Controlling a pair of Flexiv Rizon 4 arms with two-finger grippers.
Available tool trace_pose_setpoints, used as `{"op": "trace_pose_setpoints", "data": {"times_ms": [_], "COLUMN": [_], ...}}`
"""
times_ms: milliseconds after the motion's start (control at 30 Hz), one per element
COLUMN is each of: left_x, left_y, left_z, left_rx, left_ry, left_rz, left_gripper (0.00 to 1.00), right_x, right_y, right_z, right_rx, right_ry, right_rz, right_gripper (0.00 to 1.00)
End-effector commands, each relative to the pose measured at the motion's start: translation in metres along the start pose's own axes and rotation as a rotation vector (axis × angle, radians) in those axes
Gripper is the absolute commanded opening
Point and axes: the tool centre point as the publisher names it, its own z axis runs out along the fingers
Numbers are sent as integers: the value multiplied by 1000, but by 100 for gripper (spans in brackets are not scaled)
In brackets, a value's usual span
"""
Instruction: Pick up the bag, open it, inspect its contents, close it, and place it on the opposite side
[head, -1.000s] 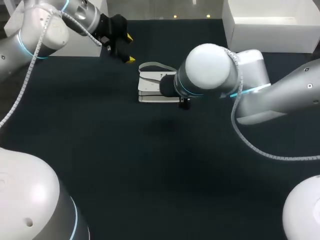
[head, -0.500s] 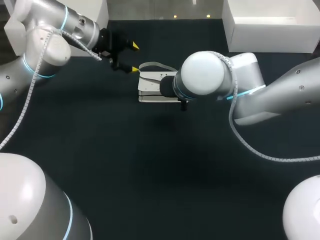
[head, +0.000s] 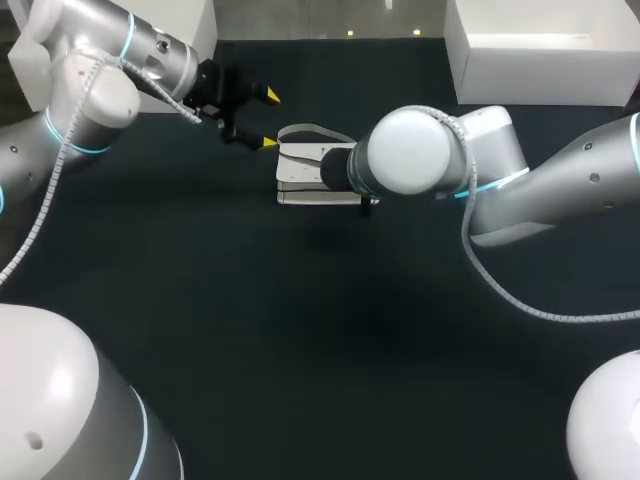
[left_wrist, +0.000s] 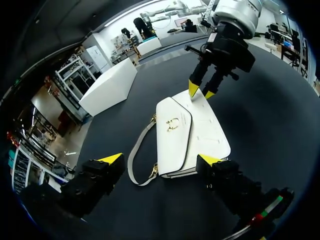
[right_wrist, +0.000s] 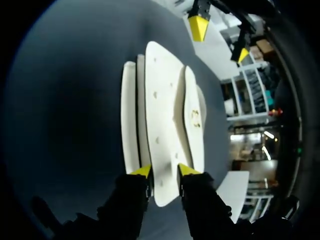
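A white handbag (head: 300, 175) lies flat on the dark table, its grey strap (head: 305, 129) looped at the far side. My right arm (head: 410, 150) covers the bag's right end in the head view. In the right wrist view my right gripper (right_wrist: 165, 171) is shut on the edge of the bag (right_wrist: 160, 110), one yellow tip on each side of a panel. The left wrist view shows the bag (left_wrist: 192, 130) with its clasp up and the right gripper (left_wrist: 201, 91) at its far end. My left gripper (head: 270, 120) stands open just left of the bag, near the strap (left_wrist: 137, 160).
A white box (head: 540, 50) stands at the back right corner of the table. Another white box (left_wrist: 107, 90) sits at the back left, behind my left arm. Dark table surface (head: 300, 330) stretches in front of the bag.
My left gripper has moved right, up to the bag's strap end. My right arm has shifted slightly over the bag's right end.
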Motion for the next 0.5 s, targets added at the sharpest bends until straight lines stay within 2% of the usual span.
{"op": "trace_pose_setpoints", "data": {"times_ms": [33,100,200,500], "left_x": [-1,0,0,3], "left_y": [2,2,2,0], "left_z": [1,1,1,4], "left_rx": [3,5,8,26], "left_ry": [10,15,24,42], "left_rz": [4,7,10,24], "left_gripper": [100,100,100,100], "right_x": [1,1,1,6], "right_y": [-1,0,0,1], "right_z": [6,6,7,2], "right_rx": [-15,-23,-28,-39], "right_ry": [-11,-15,-19,-36], "right_rz": [3,3,4,12], "right_gripper": [20,13,8,0]}}
